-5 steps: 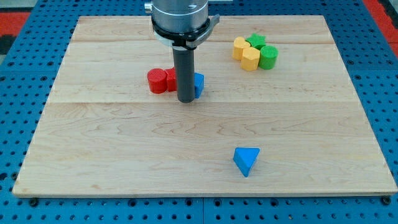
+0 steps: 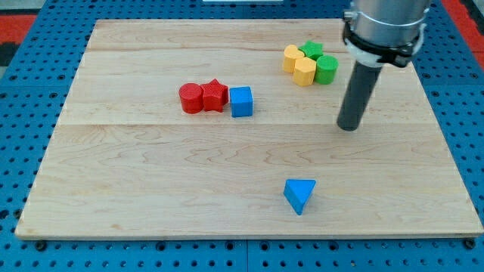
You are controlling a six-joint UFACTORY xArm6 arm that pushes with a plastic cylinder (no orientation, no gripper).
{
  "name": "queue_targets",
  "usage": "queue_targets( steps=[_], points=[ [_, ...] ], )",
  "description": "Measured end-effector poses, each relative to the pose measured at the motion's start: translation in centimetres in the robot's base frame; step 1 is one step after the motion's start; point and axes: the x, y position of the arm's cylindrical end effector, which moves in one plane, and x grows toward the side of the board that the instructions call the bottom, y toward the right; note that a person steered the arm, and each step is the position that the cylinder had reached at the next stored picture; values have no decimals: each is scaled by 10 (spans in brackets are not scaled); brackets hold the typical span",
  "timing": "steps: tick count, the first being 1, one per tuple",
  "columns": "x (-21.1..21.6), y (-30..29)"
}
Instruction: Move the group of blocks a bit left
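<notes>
My tip [image 2: 349, 127] rests on the wooden board [image 2: 151, 189] at the view's right, below and right of a cluster of blocks at the view's top right: two yellow blocks [image 2: 292, 57] [image 2: 305, 72], a green block [image 2: 310, 50] and a green cylinder [image 2: 327, 69], all touching. The tip is apart from them. At the middle left a red cylinder [image 2: 191, 98], a red star [image 2: 215, 95] and a blue cube [image 2: 241, 101] stand in a row, touching. A blue triangle [image 2: 300, 195] lies alone near the view's bottom.
The board lies on a blue pegboard table [image 2: 30, 98]. The arm's grey body [image 2: 386, 19] hangs over the board's top right corner.
My tip has moved from in front of the red star and blue cube to the view's right, below the yellow and green cluster. The blue cube has turned and shifted slightly; no other block has clearly moved.
</notes>
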Motion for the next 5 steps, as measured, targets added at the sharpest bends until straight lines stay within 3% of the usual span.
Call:
queue_targets(
  steps=[2,5],
  points=[
    [0,37],
    [31,45]
  ],
)
